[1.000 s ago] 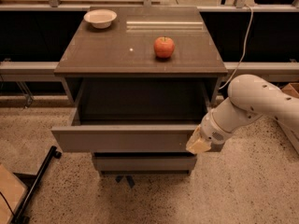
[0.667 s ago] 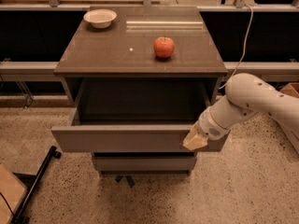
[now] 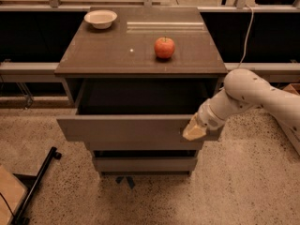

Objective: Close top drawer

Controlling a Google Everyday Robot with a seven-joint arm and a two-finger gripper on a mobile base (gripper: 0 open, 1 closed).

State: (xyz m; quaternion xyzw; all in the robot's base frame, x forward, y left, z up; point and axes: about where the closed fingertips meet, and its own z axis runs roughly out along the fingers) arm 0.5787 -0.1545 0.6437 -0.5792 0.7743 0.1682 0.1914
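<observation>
A white robot arm (image 3: 269,97) enters from the right edge of the view. Its rounded elbow joint (image 3: 241,86) sits above and to the right of the gripper (image 3: 193,131). The ribbed wrist (image 3: 212,116) slopes down-left to that tan gripper, which points down and left.

claw (image 3: 193,131) at top drawer (image 3: 122,128) front, right | apple (image 3: 164,47), bowl (image 3: 100,18) on cabinet (image 3: 103,55)

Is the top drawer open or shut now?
Open: the top drawer stands out from the cabinet, its dark inside showing. The gripper is at the right end of its front panel.
</observation>
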